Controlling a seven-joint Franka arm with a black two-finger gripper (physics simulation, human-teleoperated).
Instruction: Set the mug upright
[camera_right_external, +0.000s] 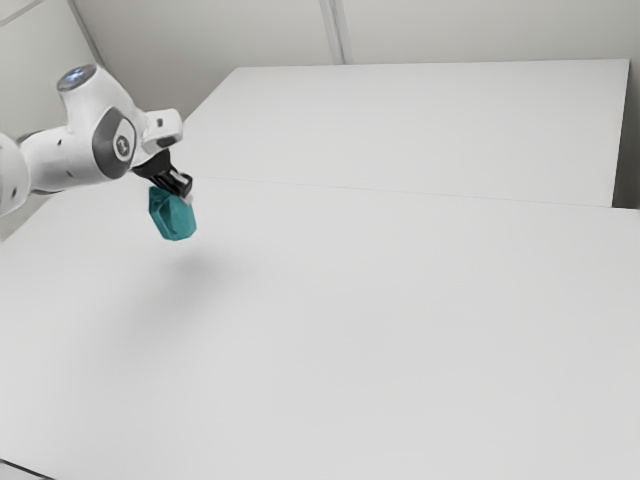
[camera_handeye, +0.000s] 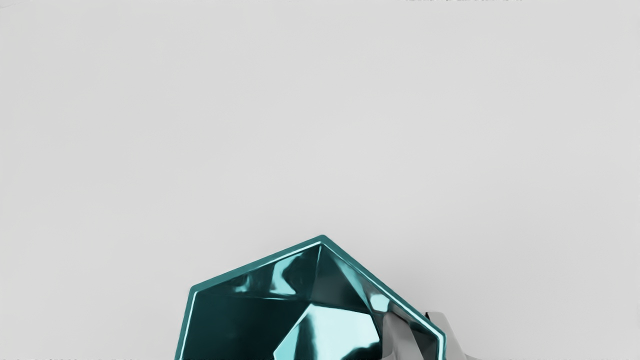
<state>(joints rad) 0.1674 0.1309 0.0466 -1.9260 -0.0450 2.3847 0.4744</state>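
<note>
Black fingers (camera_right_external: 184, 187) pinch one wall of a shiny teal mug with flat sides (camera_right_external: 173, 218) above the white table (camera_right_external: 380, 300). The white arm's (camera_right_external: 75, 158) round mark (camera_right_external: 122, 146) is too tiny to read.

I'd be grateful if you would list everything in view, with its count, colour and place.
mug: one, teal, faceted, held above the table
table surface: one, white, below the mug, crossed by a thin seam
shadow: one, soft grey, on the table surface
background: one, pale grey, beyond the table surface; wall or floor, I cannot tell
arm: one, white and grey, at the exterior view's left
claw: one, black, shut on the mug's wall
</note>
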